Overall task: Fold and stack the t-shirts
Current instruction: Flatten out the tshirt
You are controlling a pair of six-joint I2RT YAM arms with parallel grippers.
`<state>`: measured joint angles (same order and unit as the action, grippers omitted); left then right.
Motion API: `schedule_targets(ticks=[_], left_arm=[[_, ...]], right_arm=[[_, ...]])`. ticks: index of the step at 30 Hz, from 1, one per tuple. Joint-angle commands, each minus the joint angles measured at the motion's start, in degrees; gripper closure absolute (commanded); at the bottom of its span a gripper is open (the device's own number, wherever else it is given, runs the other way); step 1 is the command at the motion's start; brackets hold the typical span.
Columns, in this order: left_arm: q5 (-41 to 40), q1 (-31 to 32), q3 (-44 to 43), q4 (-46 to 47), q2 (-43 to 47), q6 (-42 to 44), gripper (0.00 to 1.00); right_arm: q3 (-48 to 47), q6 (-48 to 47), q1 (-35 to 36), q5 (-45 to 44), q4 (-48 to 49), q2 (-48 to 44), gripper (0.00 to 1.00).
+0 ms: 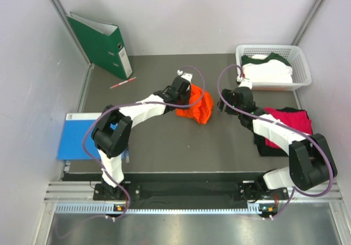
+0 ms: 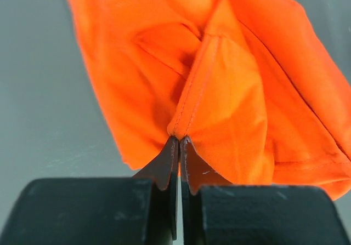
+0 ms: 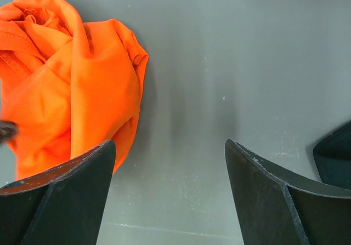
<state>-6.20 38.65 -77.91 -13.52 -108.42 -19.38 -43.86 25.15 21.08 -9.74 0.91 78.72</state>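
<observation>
The orange t-shirt (image 1: 198, 106) lies bunched in the middle of the table. My left gripper (image 1: 185, 93) is shut on a seam fold of the orange t-shirt (image 2: 219, 80), as the left wrist view (image 2: 180, 140) shows. My right gripper (image 1: 224, 106) is open and empty just right of the shirt, over bare table; in the right wrist view (image 3: 170, 146) the orange shirt (image 3: 66, 91) lies by its left finger. The magenta t-shirt (image 1: 290, 123) lies on the black t-shirt (image 1: 267, 144) at the right. The white t-shirt with dark green trim (image 1: 267, 70) is in the basket.
A white basket (image 1: 303, 64) stands at the back right. A green ring binder (image 1: 101, 43) leans at the back left, with a red pen (image 1: 122, 83) in front of it. A blue folder (image 1: 78, 137) lies at the left edge.
</observation>
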Motion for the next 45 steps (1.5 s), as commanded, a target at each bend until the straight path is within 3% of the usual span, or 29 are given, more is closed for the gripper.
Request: schedule_targets(ticks=[1,6,10,15,22,24,32,35,39,45], left_arm=[[-3.6,-4.5,-1.4,-0.4,8.6,0.0,1.0],[-6.8,-11.3,-6.5,-6.3,18.0,2.8,1.0],[-6.8,-12.8,-17.8,-8.4,21.7,5.0,1.0],[1.4,-10.4,-33.3,-14.1,15.4,4.2,1.0],[8.8,0.1,-64.6,-20.4,-1.5,4.2,1.0],[11.1,2.8,-66.2,-16.8,-3.8,3.2,1.0],[7.2,8.2,-64.1,-10.6,1.8,5.8,1.0],[-0.5,8.2,-55.6,-6.6,9.9,8.7,1.0],[-14.7,7.1,-36.1,-0.4,22.4,11.7,1.0],[-35.3,5.5,-10.8,2.6,42.7,9.1,1.0]], right_arm=[[0.3,0.2,-1.0,0.1,2.2,-2.5,0.2],[1.1,0.2,-1.5,-0.9,2.3,-4.2,0.2],[1.8,0.7,-2.3,-2.3,2.4,-6.1,0.2],[2.0,1.7,-6.0,-5.3,0.8,-9.1,0.2],[2.6,1.7,-12.0,-4.7,-0.7,-12.6,0.2],[3.6,1.8,-13.3,-3.9,-0.7,-13.6,0.2],[6.3,1.7,-14.7,-2.8,-0.6,-13.7,0.2],[6.9,2.0,-14.7,-1.4,0.7,-12.9,0.2],[7.2,2.5,-14.8,0.6,2.5,-11.0,0.2],[7.7,2.6,-14.7,2.5,5.5,-7.7,0.2]])
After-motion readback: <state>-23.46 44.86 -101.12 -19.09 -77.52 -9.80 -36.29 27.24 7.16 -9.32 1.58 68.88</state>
